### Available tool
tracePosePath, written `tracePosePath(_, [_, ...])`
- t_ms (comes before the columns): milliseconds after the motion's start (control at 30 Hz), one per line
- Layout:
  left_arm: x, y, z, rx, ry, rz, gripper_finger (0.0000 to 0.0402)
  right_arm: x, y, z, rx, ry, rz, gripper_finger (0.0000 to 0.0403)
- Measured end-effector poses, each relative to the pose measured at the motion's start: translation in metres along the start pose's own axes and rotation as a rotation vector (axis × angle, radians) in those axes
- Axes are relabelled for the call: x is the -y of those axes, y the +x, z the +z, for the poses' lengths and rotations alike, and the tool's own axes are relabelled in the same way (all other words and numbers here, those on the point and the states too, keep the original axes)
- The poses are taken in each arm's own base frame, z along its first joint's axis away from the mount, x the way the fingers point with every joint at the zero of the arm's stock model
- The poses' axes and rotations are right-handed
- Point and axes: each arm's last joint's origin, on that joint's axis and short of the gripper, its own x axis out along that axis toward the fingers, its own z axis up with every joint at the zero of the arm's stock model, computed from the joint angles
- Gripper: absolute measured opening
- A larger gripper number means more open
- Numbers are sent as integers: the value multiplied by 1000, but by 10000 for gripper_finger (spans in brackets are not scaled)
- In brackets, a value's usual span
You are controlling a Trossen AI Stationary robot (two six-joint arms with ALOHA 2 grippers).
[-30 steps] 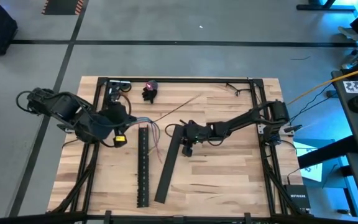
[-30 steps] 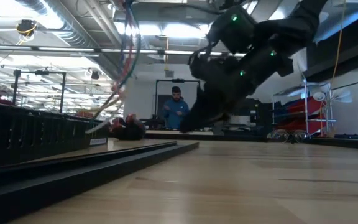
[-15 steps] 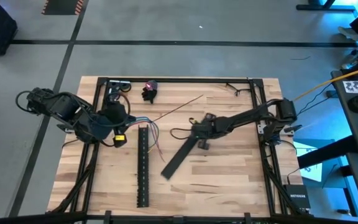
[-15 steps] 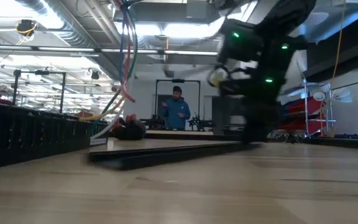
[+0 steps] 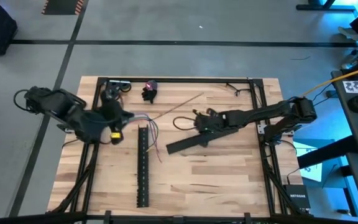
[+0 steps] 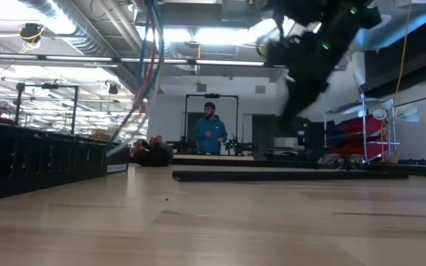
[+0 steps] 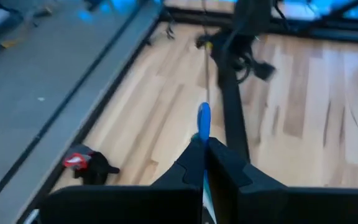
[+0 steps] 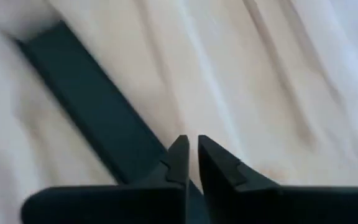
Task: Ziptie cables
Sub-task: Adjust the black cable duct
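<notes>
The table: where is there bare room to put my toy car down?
The widest bare wood is the near part of the table, right of the slotted channel and below the flat black strip. Another bare patch lies along the far edge. It is crowded mid-left, where the left gripper holds the cables, and around the right gripper.

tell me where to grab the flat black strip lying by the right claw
Probably at one end of the flat black strip, from straight above, claw fingers spanning its narrow width. It lies flat on the table and is long and thin, so only its width fits between the fingers. The right claw hovers beside it.
</notes>
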Motion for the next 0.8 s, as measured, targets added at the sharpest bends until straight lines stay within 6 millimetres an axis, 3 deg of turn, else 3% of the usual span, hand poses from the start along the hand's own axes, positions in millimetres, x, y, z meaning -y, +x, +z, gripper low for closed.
tracePosePath(233, [-31, -24, -2, 113, -70, 71, 1, -20, 6, 40, 371, 140, 317, 147])
tracePosePath(433, [-57, -44, -6, 210, -134, 148, 1, -31, 33, 55, 480, 138, 374, 232])
tracePosePath(600, [-68, -52, -9, 249, -169, 178, 1, -41, 59, 72, 470, 168, 317, 253])
tracePosePath(800, [-68, -52, -8, 251, -173, 182, 1, -55, 91, 104, 360, 350, 245, 255])
